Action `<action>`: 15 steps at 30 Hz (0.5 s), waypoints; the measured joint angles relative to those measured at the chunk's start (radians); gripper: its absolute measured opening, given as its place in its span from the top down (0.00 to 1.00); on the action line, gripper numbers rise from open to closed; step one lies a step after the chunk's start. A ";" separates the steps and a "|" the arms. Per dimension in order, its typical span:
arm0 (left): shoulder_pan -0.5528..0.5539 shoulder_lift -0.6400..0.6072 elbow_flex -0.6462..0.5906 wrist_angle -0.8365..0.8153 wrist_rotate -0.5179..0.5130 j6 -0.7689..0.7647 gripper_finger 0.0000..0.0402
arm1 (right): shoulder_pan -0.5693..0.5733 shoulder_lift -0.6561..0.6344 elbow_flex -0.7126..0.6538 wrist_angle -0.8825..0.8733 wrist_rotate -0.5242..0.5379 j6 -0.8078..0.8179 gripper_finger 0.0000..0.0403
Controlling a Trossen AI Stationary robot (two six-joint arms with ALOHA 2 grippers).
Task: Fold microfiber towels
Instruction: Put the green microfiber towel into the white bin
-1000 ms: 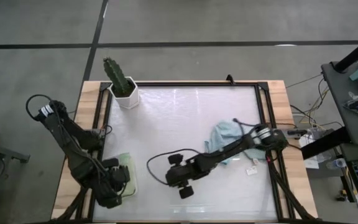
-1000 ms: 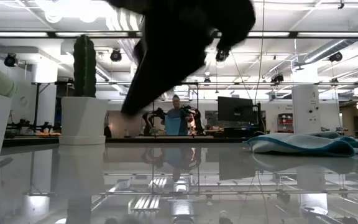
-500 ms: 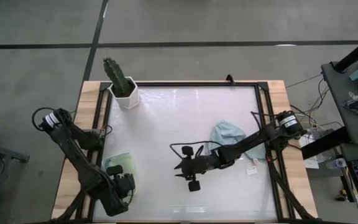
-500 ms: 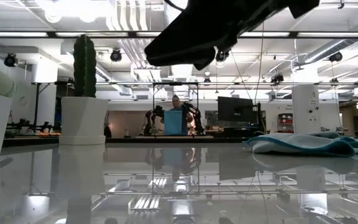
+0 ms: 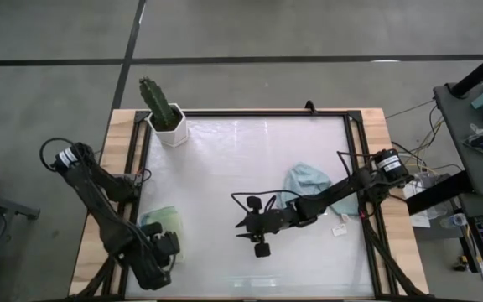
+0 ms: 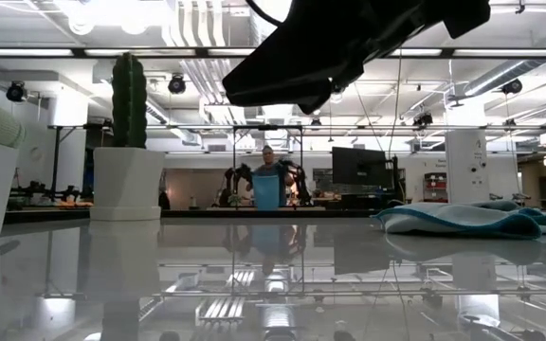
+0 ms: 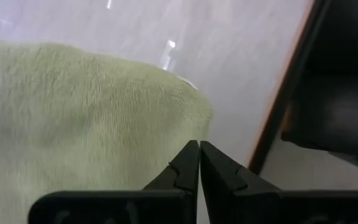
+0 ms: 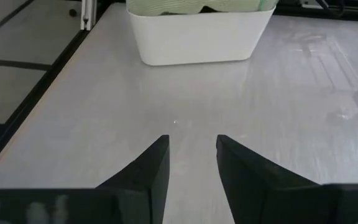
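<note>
A soft sage green microfiber towel (image 7: 73, 118) was seen sitting folded in the white rectangular plastic tray (image 8: 197, 40) at the near-left corner of the table, with the left gripper (image 7: 198, 163) parked right over it, jaws pressed fully together and nothing pinched between them. The remaining pile, a crumpled pale blue towel (image 5: 307, 180) with a teal edge showing, was left lying on the right side of the table, well apart from the tray. The right gripper (image 8: 192, 155) was held out over the bare middle of the table, fingers partly spread and nothing carried.

These cloths would probably be handled as light, floppy and a bit grippy, so nothing fragile there, but they would sag and bunch if grabbed mid-panel. A corner or hem would likely be the better spot to be pinched, so the cloth could be dragged flat.

The glossy white tabletop (image 5: 241, 151) was noted as quite reflective and probably slick. A green cactus in a white hexagonal pot (image 5: 165, 111) was stood at the far-left corner. Beyond the table, a lab room was visible with monitors and a person in a blue top (image 6: 268, 185).
</note>
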 joint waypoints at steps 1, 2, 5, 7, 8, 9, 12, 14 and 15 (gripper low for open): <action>-0.006 -0.014 -0.003 0.001 0.001 -0.013 1.00 | 0.000 0.000 0.000 0.002 0.001 0.000 0.69; -0.014 -0.026 -0.007 0.001 0.001 -0.022 1.00 | 0.000 0.000 0.000 0.002 0.008 0.000 0.69; -0.038 -0.043 -0.023 0.002 0.004 -0.052 1.00 | 0.000 0.000 -0.002 0.002 0.019 0.006 0.69; -0.052 -0.042 -0.044 -0.001 0.006 -0.075 1.00 | 0.000 0.000 -0.004 0.002 0.019 0.011 0.69; -0.058 -0.042 -0.055 0.001 0.006 -0.084 1.00 | 0.000 0.000 -0.005 0.001 0.019 0.010 0.69; -0.063 -0.039 -0.066 0.002 0.005 -0.099 1.00 | 0.000 0.000 -0.005 0.001 0.019 0.010 0.69; -0.068 -0.019 -0.104 0.012 0.006 -0.127 1.00 | 0.000 0.000 -0.005 0.002 0.019 0.010 0.69; -0.067 -0.011 -0.125 0.035 0.006 -0.127 1.00 | 0.000 0.000 -0.005 0.002 0.019 0.010 0.69; -0.067 -0.009 -0.133 0.043 0.006 -0.127 1.00 | 0.000 0.000 -0.005 0.002 0.019 0.010 0.69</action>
